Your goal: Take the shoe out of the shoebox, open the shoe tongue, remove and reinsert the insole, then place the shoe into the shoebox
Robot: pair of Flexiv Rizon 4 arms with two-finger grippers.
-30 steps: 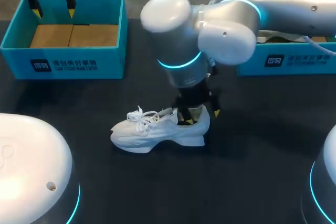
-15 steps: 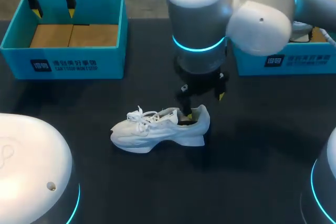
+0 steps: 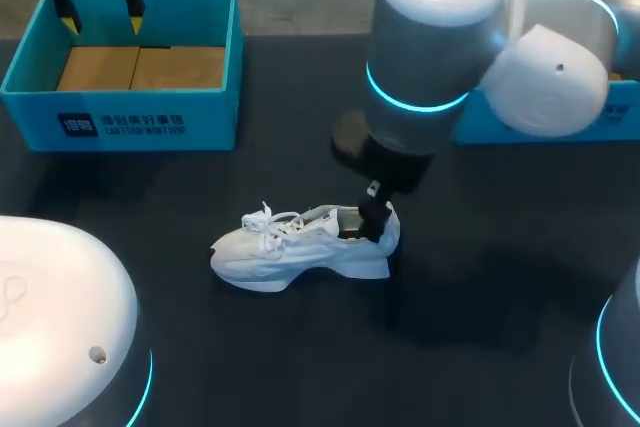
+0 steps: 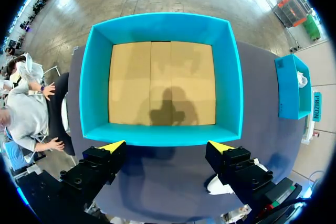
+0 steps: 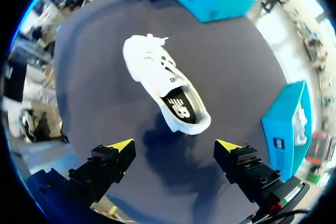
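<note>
The white shoe lies on its sole on the dark table, toe to the left. In the right wrist view the shoe is ahead of and below my right gripper, which is open and empty above the heel. A dark insole shows inside the shoe's opening. My right arm hangs over the heel and hides all but one of its fingers in the head view. At the back left, my left gripper hovers open over the empty teal shoebox. In the left wrist view the left gripper stands at the shoebox's near wall.
A second teal box stands at the back right, partly behind my right arm; in the right wrist view this box has something white in it. Two rounded white robot bases fill the front corners.
My right gripper has lifted out of the shoe's heel opening, its fingers have spread, and the arm has swung to the right. The shoe and the left arm have kept still.
</note>
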